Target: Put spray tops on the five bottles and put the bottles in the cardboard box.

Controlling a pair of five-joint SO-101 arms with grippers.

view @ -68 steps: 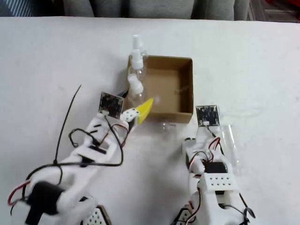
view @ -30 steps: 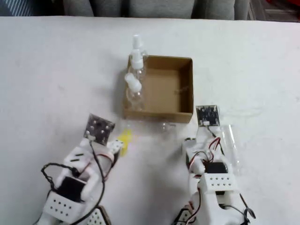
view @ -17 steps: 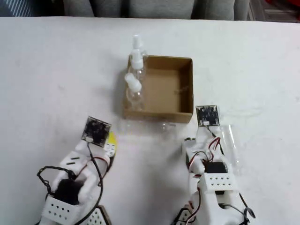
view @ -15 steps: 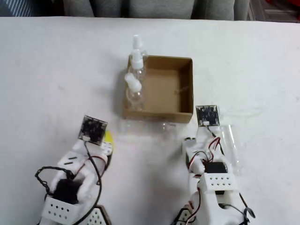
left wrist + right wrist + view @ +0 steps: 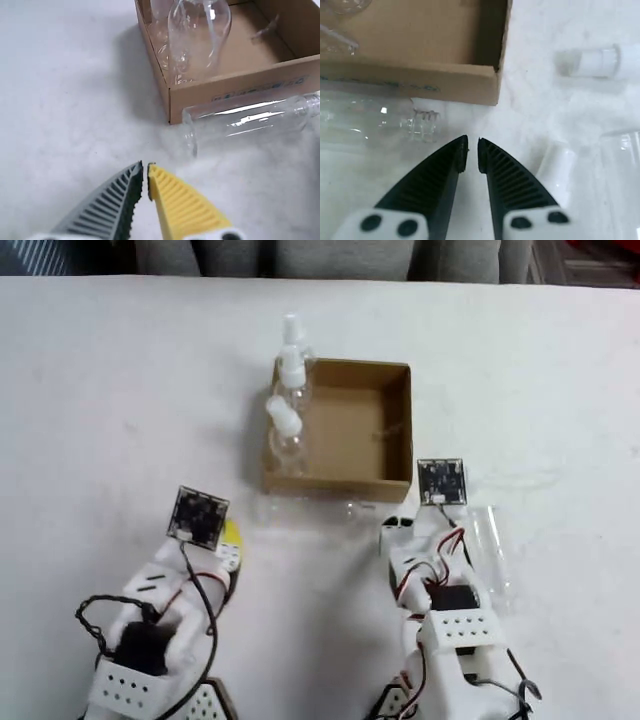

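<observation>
White arms [image 5: 450, 625], yellow-and-grey ribbed left hand [image 5: 145, 168]

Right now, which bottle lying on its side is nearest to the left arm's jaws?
The clear uncapped bottle lying along the front wall of the cardboard box. The other lying bottle is beside the right arm; the capped ones stand upright.

A white, matte tabletop [image 5: 90, 380] spreads across nearly the whole high view. Past its far edge stands grey upholstered furniture [image 5: 300, 255], divided by upright seams. A blue-striped surface [image 5: 35, 255] shows at the far left corner, something red [image 5: 605, 248] at the far right. The light is soft and even, and shadows are faint.
</observation>
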